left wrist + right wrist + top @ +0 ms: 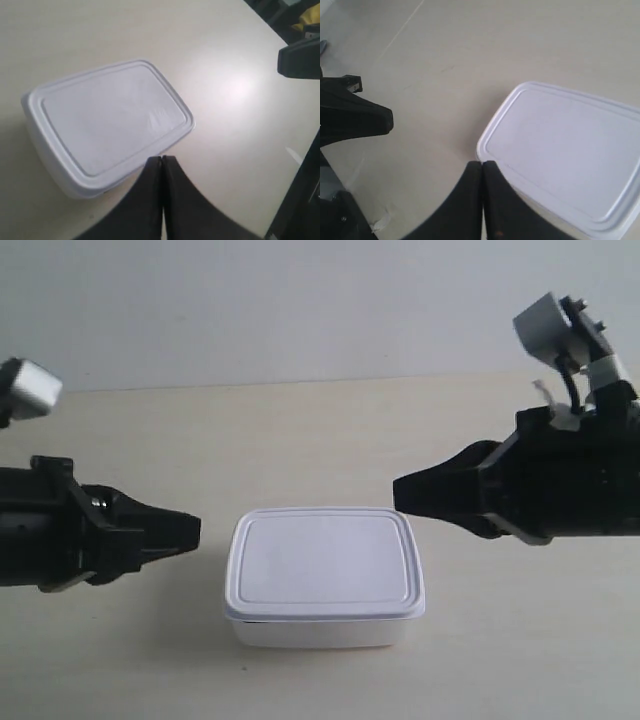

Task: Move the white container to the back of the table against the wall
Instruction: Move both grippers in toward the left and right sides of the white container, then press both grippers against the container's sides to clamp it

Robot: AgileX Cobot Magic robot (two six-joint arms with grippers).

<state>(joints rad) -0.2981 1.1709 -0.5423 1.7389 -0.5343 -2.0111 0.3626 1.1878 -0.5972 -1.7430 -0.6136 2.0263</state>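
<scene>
Exterior view, lower centre: the white container [325, 578] sits lid-on on the table [300, 430], between the two arms' tips. Left wrist view: the left gripper [161, 161] has its jaws pressed together, holding nothing, beside the container's rim. Right wrist view: the right gripper [482, 166] is likewise closed and empty. The wall [300, 300] fills the upper frame, well apart from the container.

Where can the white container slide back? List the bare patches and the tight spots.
Free: the wide strip of table between the white container and the wall, with nothing on it; also the narrow band in front of the container. Crowded: the container's two short ends, where the shut left claw and shut right claw sit close beside it.
</scene>
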